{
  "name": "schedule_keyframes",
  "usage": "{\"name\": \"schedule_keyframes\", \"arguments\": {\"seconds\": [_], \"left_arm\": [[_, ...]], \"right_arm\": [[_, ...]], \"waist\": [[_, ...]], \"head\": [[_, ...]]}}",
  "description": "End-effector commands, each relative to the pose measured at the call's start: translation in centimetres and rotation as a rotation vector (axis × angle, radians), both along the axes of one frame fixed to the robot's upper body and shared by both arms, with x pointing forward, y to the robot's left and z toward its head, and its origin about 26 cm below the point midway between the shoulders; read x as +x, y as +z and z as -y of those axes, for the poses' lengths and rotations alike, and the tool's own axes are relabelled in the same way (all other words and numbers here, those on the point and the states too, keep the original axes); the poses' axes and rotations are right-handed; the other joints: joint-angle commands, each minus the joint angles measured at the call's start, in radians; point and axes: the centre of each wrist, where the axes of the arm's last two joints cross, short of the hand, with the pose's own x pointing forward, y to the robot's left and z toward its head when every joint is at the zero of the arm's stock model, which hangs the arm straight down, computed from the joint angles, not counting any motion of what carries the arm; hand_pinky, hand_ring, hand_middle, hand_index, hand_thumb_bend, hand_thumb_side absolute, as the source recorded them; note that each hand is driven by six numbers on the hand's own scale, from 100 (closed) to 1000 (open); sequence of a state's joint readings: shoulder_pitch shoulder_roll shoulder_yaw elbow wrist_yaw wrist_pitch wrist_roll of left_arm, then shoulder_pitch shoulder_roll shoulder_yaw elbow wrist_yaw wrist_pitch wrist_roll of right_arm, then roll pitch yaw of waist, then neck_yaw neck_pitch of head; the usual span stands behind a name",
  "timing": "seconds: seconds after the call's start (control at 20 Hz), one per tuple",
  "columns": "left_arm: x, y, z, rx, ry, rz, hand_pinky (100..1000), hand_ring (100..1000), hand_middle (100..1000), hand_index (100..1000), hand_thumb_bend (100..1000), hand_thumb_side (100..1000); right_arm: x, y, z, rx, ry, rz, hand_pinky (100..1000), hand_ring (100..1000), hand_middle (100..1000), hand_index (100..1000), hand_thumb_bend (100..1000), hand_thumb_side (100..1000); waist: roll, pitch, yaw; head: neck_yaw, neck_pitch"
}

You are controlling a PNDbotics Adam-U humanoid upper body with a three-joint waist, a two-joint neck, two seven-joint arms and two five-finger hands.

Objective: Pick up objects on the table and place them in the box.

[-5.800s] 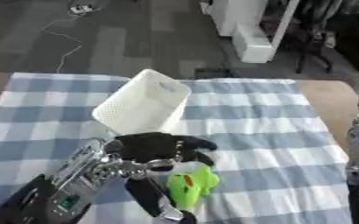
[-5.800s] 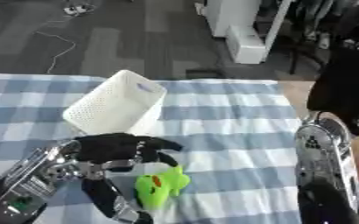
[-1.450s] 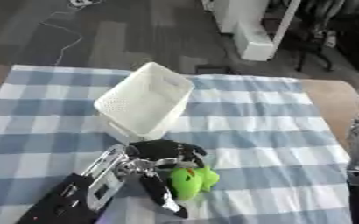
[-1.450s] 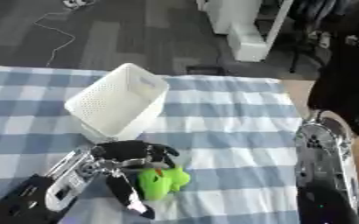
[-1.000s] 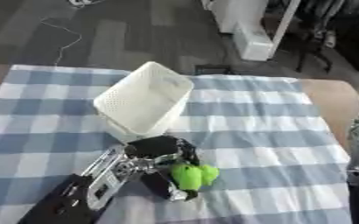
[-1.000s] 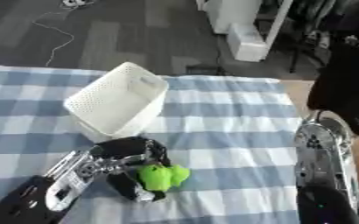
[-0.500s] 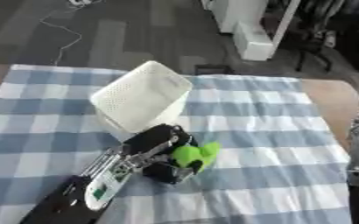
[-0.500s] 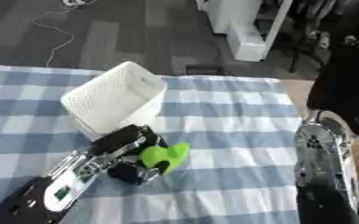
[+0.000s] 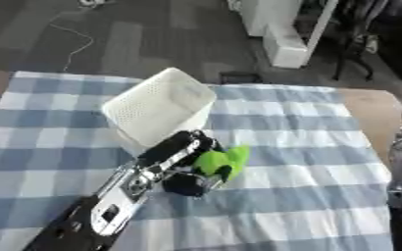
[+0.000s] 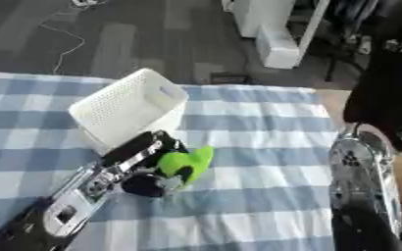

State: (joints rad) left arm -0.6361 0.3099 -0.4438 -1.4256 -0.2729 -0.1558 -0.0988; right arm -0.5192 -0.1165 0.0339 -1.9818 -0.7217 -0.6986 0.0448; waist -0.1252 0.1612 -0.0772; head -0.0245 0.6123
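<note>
My left hand [image 9: 193,169] is shut on a bright green soft object [image 9: 218,161], held just above the blue-and-white checked cloth [image 9: 307,147]. It sits right beside the near corner of the white perforated box [image 9: 160,110], which stands flat with its opening facing up. The green object pokes out to the right of my curled fingers. My right arm [image 10: 363,196] shows along the right edge in the right eye view; its hand is partly in sight.
The table's brown edge [image 9: 367,105] shows at the far right. Beyond the table are a dark floor, a white cabinet [image 9: 282,34] and chair legs [image 9: 359,59].
My left hand closed around the green object and carried it toward the box. The arm turned so the hand now lies next to the box's corner.
</note>
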Motion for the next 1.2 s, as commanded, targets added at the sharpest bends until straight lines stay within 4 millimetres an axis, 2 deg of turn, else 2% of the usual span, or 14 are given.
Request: {"name": "schedule_keyframes", "arguments": {"seconds": [0.05,0.3,0.55,0.65,0.8,0.95,1.2], "left_arm": [[-1.1,4.0,-0.1,-0.152,0.017,-0.070,100,100,100,392,100,613],[-3.6,8.2,-1.1,-0.255,0.002,-0.117,100,100,100,394,100,614],[-5.5,11.2,-3.9,-0.275,-0.027,-0.129,100,100,100,395,100,620],[-5.8,12.7,-5.1,-0.290,-0.039,-0.116,100,100,100,393,100,621],[-6.0,14.7,-6.7,-0.306,-0.021,-0.078,100,100,100,385,100,624],[-5.9,15.7,-7.9,-0.287,0.013,-0.055,100,100,100,380,100,627],[-5.1,16.1,-9.3,-0.239,0.079,-0.019,100,100,100,376,100,633]], "right_arm": [[-0.3,0.6,0.5,-0.001,-0.020,0.027,361,481,592,721,100,966],[-0.3,0.5,0.9,0.014,-0.045,0.028,368,479,587,719,100,968],[-0.2,0.6,1.6,0.075,-0.092,0.037,374,477,584,718,100,970],[-0.2,0.6,1.7,0.079,-0.101,0.033,374,477,583,718,100,950],[-0.2,0.6,1.6,0.072,-0.104,0.029,373,477,585,719,100,969],[-0.2,0.6,1.5,0.063,-0.101,0.025,372,478,585,719,100,969],[-0.2,0.6,1.4,0.056,-0.097,0.023,371,478,586,720,100,969]], "waist": [[0.011,-0.022,0.003],[0.019,-0.026,0.009],[0.028,-0.028,0.010],[0.029,-0.030,0.011],[0.032,-0.031,0.010],[0.035,-0.031,0.008],[0.037,-0.032,0.006]], "head": [[-0.015,-0.003],[-0.024,0.001],[-0.036,0.018],[-0.035,0.031],[-0.034,0.043],[-0.033,0.049],[-0.035,0.051]]}}
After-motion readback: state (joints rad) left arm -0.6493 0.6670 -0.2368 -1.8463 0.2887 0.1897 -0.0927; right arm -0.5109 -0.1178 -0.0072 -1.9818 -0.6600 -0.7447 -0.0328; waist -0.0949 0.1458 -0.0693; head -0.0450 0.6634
